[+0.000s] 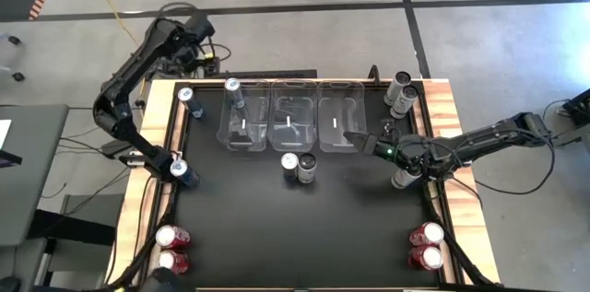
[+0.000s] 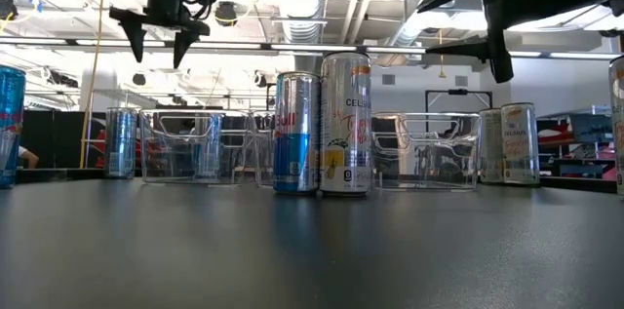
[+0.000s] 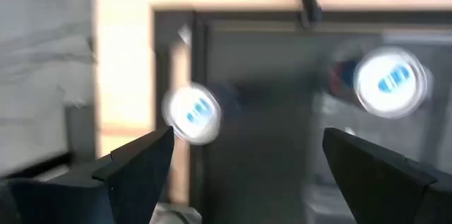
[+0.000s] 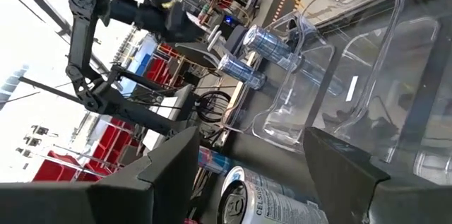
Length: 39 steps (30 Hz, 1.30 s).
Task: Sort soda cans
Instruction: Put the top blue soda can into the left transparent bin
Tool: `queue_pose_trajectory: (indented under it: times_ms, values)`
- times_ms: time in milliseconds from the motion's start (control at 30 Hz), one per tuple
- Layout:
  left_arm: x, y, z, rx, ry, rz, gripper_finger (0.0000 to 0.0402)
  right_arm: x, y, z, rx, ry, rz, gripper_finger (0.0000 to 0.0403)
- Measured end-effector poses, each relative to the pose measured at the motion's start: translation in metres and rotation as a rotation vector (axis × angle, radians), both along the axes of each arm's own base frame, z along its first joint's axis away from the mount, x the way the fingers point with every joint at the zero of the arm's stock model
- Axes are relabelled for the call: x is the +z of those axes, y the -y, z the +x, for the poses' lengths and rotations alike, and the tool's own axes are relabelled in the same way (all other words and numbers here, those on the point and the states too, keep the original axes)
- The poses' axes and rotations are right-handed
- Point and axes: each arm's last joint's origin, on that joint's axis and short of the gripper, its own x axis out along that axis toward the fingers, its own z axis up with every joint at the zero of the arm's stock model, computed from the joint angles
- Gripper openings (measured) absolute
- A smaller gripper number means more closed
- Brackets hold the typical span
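Note:
My left gripper (image 1: 159, 157) is open and empty, high above the table's left edge, beside a blue can (image 1: 184, 174). Its wrist view looks down on two blue can tops (image 3: 194, 113) (image 3: 390, 83). My right gripper (image 1: 357, 139) is open and empty over the near end of the right clear bin (image 1: 339, 112). A blue can (image 1: 234, 91) stands in the left bin (image 1: 241, 124). Another blue can (image 1: 187, 99) stands at the far left. A blue-silver can (image 1: 289, 164) and a grey can (image 1: 307, 169) stand upright mid-table, as the low view shows (image 2: 295, 132) (image 2: 345, 124).
Two grey cans (image 1: 403, 94) stand at the far right corner and one (image 1: 403, 178) under my right arm. Red cans stand in pairs at the near left (image 1: 172, 248) and near right (image 1: 426, 245) corners. The middle bin (image 1: 293, 119) holds no can. A wooden rim (image 1: 152, 126) borders the black table.

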Motion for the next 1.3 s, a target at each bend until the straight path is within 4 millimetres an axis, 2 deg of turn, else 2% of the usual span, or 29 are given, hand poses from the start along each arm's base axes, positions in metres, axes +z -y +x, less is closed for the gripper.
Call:
queue_pose_trajectory:
  times_ms: [167,400,633,867,1300]
  values:
    - [-0.02,0.016,0.016,0.106,-0.025,0.004,0.0359,0.0,-0.004,0.0,0.024,0.002,0.001,0.027]
    - [-0.051,0.02,0.023,0.463,-0.028,0.103,0.0359,0.0,-0.006,0.0,0.065,-0.011,-0.012,0.027]
    - [-0.075,0.013,0.019,0.718,0.072,0.084,0.0359,-0.001,-0.007,0.0,0.111,-0.043,-0.06,0.027]
    - [-0.084,0.004,0.006,0.895,0.082,0.138,0.0359,-0.007,-0.008,0.0,0.141,-0.113,-0.076,0.027]
    - [-0.102,-0.005,-0.013,1.022,0.031,0.192,0.0359,-0.009,-0.01,-0.001,0.156,-0.135,-0.093,0.027]
